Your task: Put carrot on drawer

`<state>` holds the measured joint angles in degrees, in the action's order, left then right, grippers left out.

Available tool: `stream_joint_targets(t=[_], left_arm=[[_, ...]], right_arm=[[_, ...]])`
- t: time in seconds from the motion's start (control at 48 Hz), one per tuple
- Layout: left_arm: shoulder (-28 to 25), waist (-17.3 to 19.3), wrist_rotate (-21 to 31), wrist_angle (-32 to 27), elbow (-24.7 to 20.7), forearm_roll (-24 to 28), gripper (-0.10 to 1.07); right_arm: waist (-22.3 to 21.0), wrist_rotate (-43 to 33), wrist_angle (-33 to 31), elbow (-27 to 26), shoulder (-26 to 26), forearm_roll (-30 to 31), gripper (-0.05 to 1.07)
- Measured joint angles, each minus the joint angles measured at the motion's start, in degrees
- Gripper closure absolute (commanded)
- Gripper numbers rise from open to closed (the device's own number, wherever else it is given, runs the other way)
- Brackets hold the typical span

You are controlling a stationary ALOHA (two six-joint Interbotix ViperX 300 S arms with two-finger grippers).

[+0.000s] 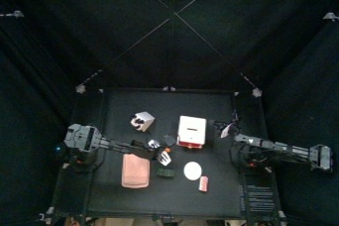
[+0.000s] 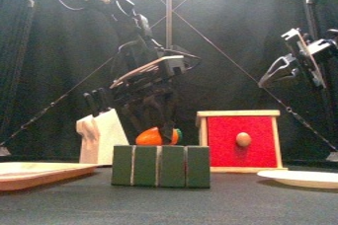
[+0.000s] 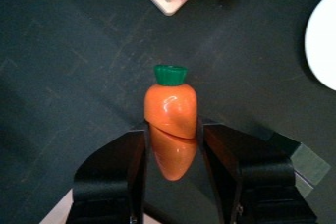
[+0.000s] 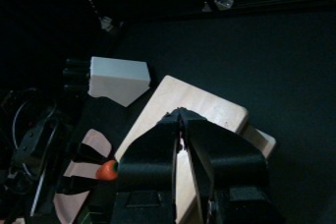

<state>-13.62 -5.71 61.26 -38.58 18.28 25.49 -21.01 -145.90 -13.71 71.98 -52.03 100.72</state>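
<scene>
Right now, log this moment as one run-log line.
left pincer: shut on carrot, off the table | drawer: top bare | right pincer: raised beside drawer, idle

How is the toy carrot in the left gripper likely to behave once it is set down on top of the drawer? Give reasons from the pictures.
The carrot looks smooth and glossy, so it may slip between the left gripper jaws. Its rounded, tapered body would probably roll on the drawer top if released carelessly. It seems rigid, likely keeping its shape.
</scene>
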Motion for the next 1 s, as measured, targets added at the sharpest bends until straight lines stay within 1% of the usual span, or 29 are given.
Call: stream_joint_targets(t=[0.083, 0.188, 0.354, 0.542, 0.625, 0.854, 1.0], left_arm=[[0.4, 0.0, -0.3, 0.0, 0.0, 0.5, 0.35], [2.2, 0.0, -0.4, 0.0, -0.4, 2.4, 0.35], [5.2, 0.3, -0.4, 0.0, -2.3, 6.9, 0.35], [5.4, 0.9, -0.4, 0.0, -5.6, 8.5, 0.35], [4.8, 1.8, -0.4, -0.1, -7.7, 8.6, 0.35], [0.3, 7.1, -0.8, 0.0, -15.0, 8.2, 0.35], [-3.2, 9.4, -4.0, 0.0, -19.1, 6.6, 0.35]], right_arm=[[0.0, 0.0, 0.3, 0.0, 0.0, 0.1, 0.54], [-0.1, 0.0, 0.4, 0.1, 0.0, 0.0, 0.54], [-0.6, 0.1, 0.4, 0.1, 0.0, 0.0, 0.54], [-1.3, 0.0, 0.4, 0.1, 0.0, 0.0, 0.54], [-1.5, 0.1, 0.5, 0.1, 0.0, 0.0, 0.54], [-2.2, 0.1, 0.6, 0.5, 0.0, 0.1, 0.54], [-2.6, 0.0, 0.6, 0.7, 0.0, 0.1, 0.54]])
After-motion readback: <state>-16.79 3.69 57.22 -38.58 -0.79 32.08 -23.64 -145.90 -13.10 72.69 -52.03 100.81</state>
